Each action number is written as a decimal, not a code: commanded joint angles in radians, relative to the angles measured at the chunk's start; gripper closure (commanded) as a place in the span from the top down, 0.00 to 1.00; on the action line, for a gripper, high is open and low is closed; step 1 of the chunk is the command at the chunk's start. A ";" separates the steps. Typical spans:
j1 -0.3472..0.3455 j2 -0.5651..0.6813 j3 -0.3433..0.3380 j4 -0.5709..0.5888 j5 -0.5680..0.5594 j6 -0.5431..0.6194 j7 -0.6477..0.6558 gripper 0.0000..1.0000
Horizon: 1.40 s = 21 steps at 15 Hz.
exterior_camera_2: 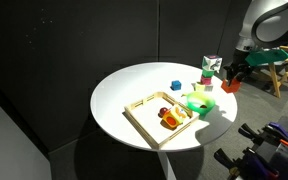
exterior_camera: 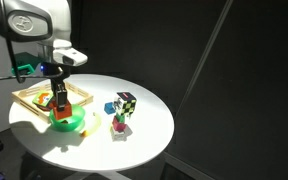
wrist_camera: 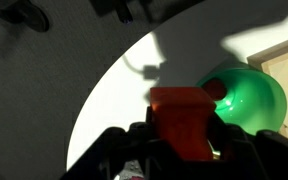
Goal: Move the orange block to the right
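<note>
The orange block [wrist_camera: 181, 118] is a small plain orange cuboid clamped between my gripper's [wrist_camera: 181, 135] fingers and fills the middle of the wrist view. In one exterior view the gripper [exterior_camera: 59, 100] holds the block [exterior_camera: 60, 104] in the air just above the green bowl [exterior_camera: 68, 121]; the block also shows in an exterior view [exterior_camera_2: 230, 86] past the table's far edge side. The green bowl [wrist_camera: 246, 97] lies right of the block in the wrist view, with a small red thing inside it.
A round white table [exterior_camera: 144, 110] carries a wooden tray [exterior_camera: 34, 96] with coloured pieces, a multicoloured checkered cube [exterior_camera: 126, 103], a blue block [exterior_camera: 109, 108] and a small pink and green piece [exterior_camera: 119, 126]. The tray [exterior_camera_2: 149, 112] and cube [exterior_camera_2: 211, 65] show in an exterior view too.
</note>
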 commanded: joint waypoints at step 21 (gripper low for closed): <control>-0.027 0.329 -0.127 0.223 -0.004 0.106 -0.009 0.25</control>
